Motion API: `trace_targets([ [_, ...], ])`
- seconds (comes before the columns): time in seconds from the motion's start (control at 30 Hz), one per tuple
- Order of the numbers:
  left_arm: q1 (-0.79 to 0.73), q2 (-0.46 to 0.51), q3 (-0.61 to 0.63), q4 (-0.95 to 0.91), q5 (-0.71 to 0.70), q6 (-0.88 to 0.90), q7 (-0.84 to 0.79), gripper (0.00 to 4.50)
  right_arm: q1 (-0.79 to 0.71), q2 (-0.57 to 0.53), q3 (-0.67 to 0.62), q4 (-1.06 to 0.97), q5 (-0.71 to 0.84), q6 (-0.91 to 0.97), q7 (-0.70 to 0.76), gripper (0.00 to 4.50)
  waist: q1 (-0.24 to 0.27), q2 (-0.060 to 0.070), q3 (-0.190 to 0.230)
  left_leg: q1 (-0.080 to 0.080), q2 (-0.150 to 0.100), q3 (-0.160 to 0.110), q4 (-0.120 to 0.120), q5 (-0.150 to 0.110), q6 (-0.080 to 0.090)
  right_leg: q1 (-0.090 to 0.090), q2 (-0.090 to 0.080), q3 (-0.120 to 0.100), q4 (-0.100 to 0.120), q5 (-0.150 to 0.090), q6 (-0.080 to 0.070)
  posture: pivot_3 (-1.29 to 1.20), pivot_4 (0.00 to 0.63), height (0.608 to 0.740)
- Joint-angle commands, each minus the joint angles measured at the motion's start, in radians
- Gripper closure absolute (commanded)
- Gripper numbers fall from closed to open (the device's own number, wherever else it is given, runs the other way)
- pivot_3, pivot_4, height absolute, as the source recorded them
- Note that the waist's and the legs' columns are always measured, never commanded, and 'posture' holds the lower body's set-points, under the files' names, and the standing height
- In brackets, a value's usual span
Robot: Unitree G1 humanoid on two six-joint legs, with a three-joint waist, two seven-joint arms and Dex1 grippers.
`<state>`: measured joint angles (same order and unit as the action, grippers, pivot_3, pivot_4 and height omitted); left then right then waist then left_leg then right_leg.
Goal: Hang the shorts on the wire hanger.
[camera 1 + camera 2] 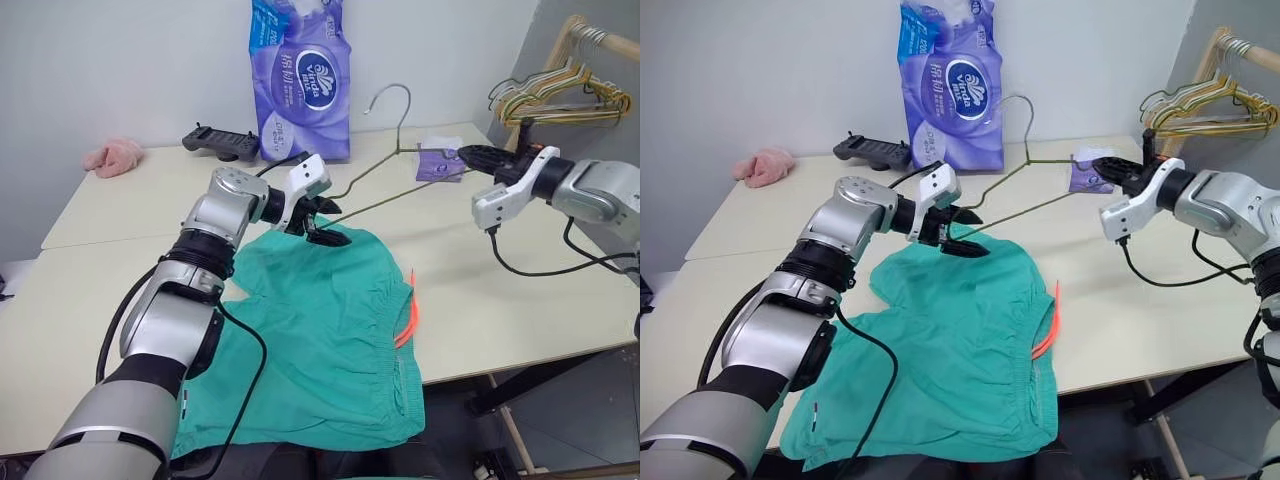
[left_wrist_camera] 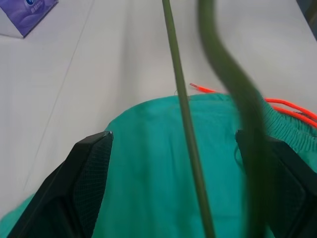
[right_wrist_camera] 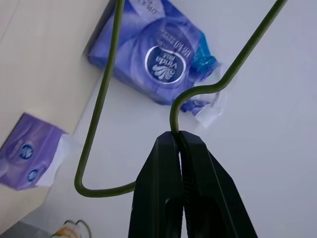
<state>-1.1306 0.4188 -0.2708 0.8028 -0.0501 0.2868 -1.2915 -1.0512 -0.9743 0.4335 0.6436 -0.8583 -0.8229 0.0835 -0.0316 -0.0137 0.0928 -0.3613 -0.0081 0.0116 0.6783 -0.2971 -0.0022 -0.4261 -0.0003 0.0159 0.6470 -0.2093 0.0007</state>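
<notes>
Pinching the wire hanger (image 1: 385, 165) at one corner with its fingers pressed together, the right gripper (image 1: 470, 156) holds it raised above the tabletop (image 1: 520, 290) toward the far right corner, hook upward, while the hanger's long lower wire slants down to the left gripper (image 1: 322, 222). That left gripper has its fingers spread wide, with the wire running between them and gripped by neither, just above the far edge of the shorts (image 1: 320, 340). The shorts lie flat at the tabletop's near edge, their lower part drooping over it and the orange drawstring (image 1: 406, 318) along their right side.
</notes>
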Motion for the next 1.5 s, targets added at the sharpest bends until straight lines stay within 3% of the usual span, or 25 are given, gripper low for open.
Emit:
trace_targets([
  [0.03,-0.036,-0.011,0.015,0.012,0.014,-0.038,0.013,0.31,-0.04,0.01,-0.055,-0.054,0.052,0.019,0.035,4.47,0.0,0.0,0.0,0.0,0.0,0.0,0.0,0.0,0.0,0.0,0.0,0.0,0.0,0.0,0.0,0.0,0.005,0.74],
  [0.13,-0.04,-0.015,0.017,0.035,0.028,-0.057,0.028,0.31,-0.043,0.017,-0.065,-0.059,0.055,0.025,0.052,4.47,0.0,0.0,0.0,0.0,0.0,0.0,0.0,0.0,0.0,0.0,0.0,0.0,0.0,0.0,0.0,0.0,0.005,0.74],
  [0.27,-0.043,-0.009,0.024,0.059,0.033,-0.062,0.028,1.13,-0.045,0.019,-0.072,-0.051,0.054,0.028,0.062,4.5,0.001,0.0,0.0,0.0,0.0,0.0,0.0,0.0,0.001,0.0,0.0,0.0,0.0,0.0,0.0,0.0,0.005,0.74],
  [0.4,-0.036,0.002,0.024,0.056,0.033,-0.068,0.009,2.31,-0.046,0.022,-0.073,-0.045,0.057,0.032,0.067,4.5,0.001,0.0,0.0,0.0,0.0,0.0,0.0,0.0,0.001,0.0,0.0,0.0,0.0,0.0,0.0,0.01,0.005,0.74],
  [1.5,-0.039,-0.022,0.04,0.082,0.051,-0.132,0.088,2.33,-0.003,0.044,-0.101,-0.069,0.161,0.04,0.193,4.5,0.002,0.0,0.0,0.0,0.0,0.0,0.001,0.0,0.001,0.0,0.0,0.0,0.001,0.0,0.0,0.01,0.005,0.74],
])
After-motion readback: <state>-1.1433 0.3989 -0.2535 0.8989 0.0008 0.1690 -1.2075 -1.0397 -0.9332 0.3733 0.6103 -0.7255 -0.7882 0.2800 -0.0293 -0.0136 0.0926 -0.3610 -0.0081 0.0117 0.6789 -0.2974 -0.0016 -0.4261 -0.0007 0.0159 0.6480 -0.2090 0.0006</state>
